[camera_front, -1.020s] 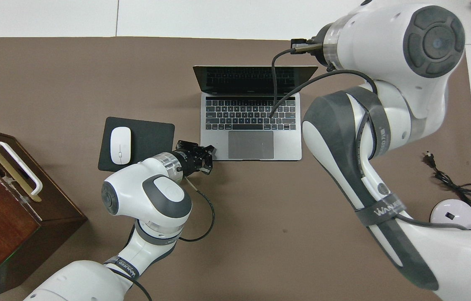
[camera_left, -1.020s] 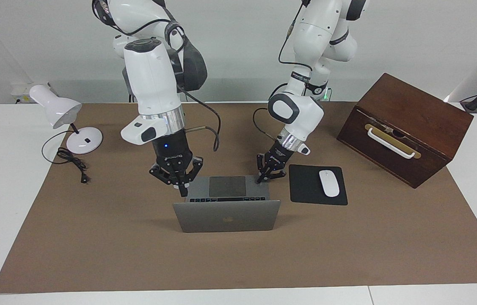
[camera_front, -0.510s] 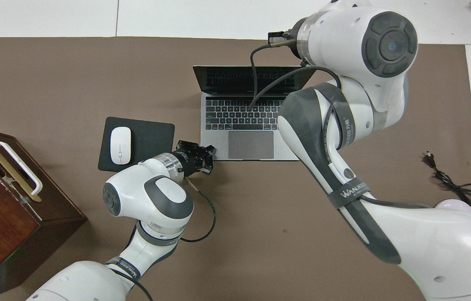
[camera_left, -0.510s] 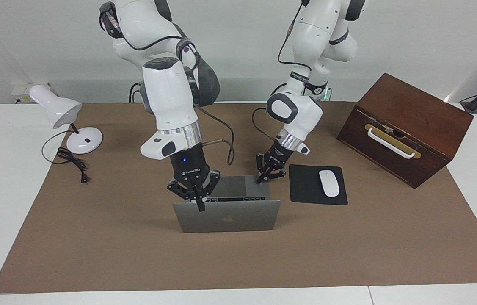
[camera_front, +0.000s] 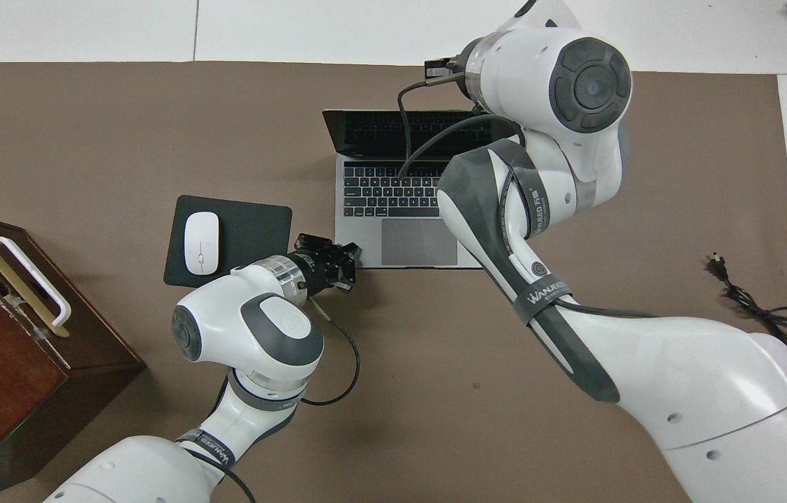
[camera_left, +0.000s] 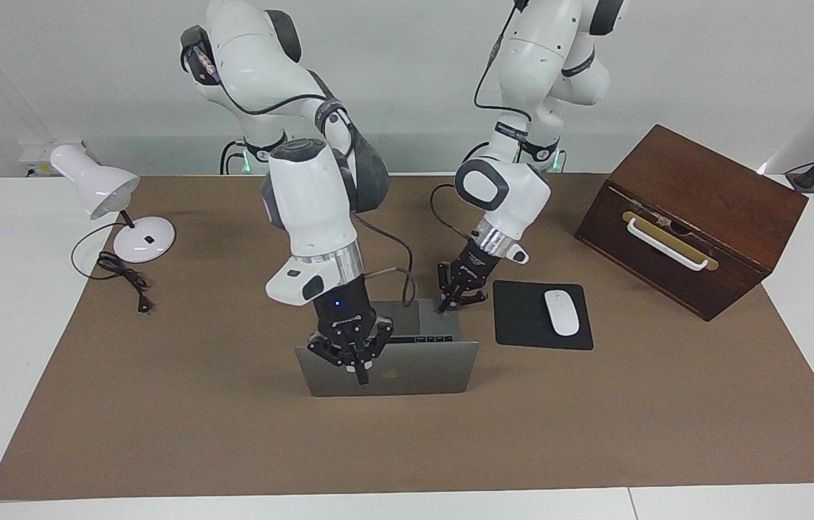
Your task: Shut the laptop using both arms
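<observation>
Looking like a robotics lab staged as an office desk. Two white robot arms point(camera_left: 305, 195) rising from the edge of a white table point(camera_left: 2, 303) against a bare pale wall point(camera_left: 414, 72), cables trailing along their joints. A brown mat point(camera_left: 197, 419) covering most of the tabletop. Desk props lying about on it: an open laptop point(camera_left: 407, 372), a white mouse point(camera_left: 561, 312) resting on a black mouse pad point(camera_left: 515, 318), a white desk lamp point(camera_left: 100, 191) with its cord unplugged, a dark wooden box point(camera_left: 695, 209) with a white handle. Nothing homely showing, only test gear.
</observation>
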Motion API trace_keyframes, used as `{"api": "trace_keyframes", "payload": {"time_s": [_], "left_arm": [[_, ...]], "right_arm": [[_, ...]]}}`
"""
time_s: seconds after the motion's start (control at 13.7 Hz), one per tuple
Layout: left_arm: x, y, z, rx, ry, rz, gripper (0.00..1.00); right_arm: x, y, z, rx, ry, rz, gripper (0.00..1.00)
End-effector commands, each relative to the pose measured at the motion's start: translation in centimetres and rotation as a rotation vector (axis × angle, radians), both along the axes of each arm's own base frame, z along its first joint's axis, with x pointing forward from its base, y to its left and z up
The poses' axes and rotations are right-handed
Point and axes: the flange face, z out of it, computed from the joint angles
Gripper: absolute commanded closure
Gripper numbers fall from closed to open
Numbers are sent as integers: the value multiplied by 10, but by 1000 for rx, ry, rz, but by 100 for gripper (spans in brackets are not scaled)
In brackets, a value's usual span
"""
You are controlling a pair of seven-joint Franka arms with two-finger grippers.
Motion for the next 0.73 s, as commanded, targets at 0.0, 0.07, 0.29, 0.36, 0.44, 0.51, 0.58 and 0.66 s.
{"api": "trace_keyframes", "payload": {"time_s": [0.0, 0.07, 0.29, 0.36, 0.44, 0.51, 0.58, 0.66], "left_arm": [[17, 8, -24, 34, -23, -28, 100], [23, 9, -19, 18, -30, -23, 100], [26, 0, -12, -34, -26, -11, 100], [27, -1, -11, -38, -27, -9, 100], [26, -2, -11, -38, -27, -13, 100], [26, -3, -11, -39, -26, -14, 100], [23, -4, -13, -42, -19, -9, 100], [19, -4, -16, -46, -10, -6, 100]], "right_arm": [[2, 13, -1, -2, -21, -4, 100], [1, 14, -2, -4, -12, -2, 100], [0, 15, -7, 3, 12, -9, 100], [0, 15, -8, 9, 17, -11, 100], [-1, 15, -8, 10, 19, -11, 100], [-1, 15, -11, 7, 22, -11, 100], [-1, 15, -14, 5, 28, -11, 100], [-1, 15, -18, 2, 34, -11, 100]]}}
